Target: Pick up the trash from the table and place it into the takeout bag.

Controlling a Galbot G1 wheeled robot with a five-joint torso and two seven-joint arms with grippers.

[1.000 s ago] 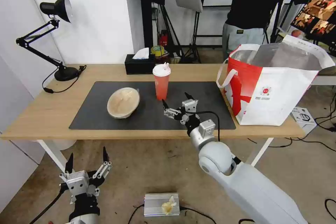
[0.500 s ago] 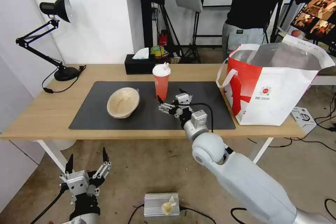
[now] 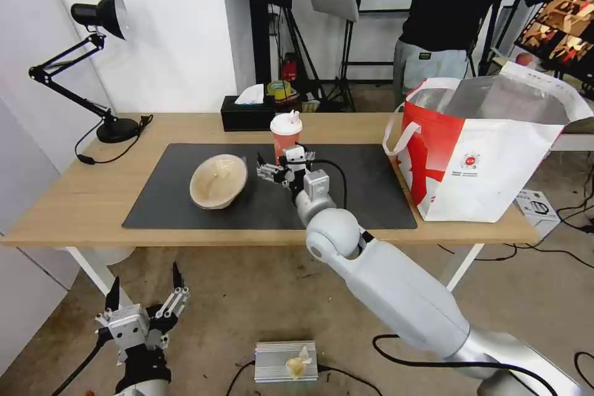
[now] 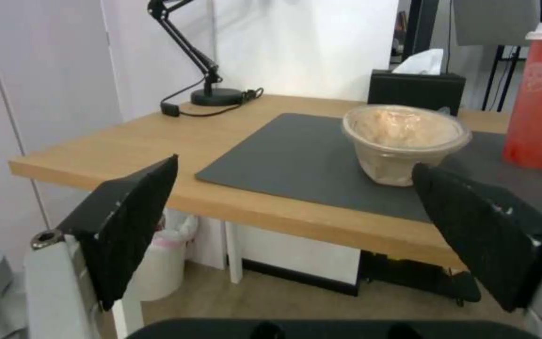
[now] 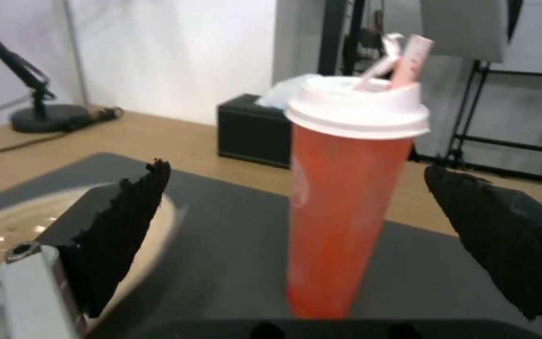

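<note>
Two pieces of trash stand on the dark mat (image 3: 161, 198) of the table (image 3: 86, 204): a red cup (image 3: 285, 139) with a white lid and a beige paper bowl (image 3: 218, 180) to its left. My right gripper (image 3: 278, 162) is open just in front of the cup. In the right wrist view the cup (image 5: 346, 197) stands upright between and a little beyond the spread fingers (image 5: 127, 226), untouched. The white-and-red takeout bag (image 3: 489, 154) stands open at the table's right end. My left gripper (image 3: 144, 288) hangs open in front of the table's front edge, facing the bowl (image 4: 402, 141).
A black desk lamp (image 3: 99, 62) stands at the back left. A black tissue box (image 3: 247, 114) sits behind the cup. On the floor in front of the table lies a metal box (image 3: 286, 362). Light stands and a person fill the space behind the table.
My right gripper has moved left and away from me across the mat, up to the red cup. The left gripper has barely moved. Cup, bowl and bag have not moved.
</note>
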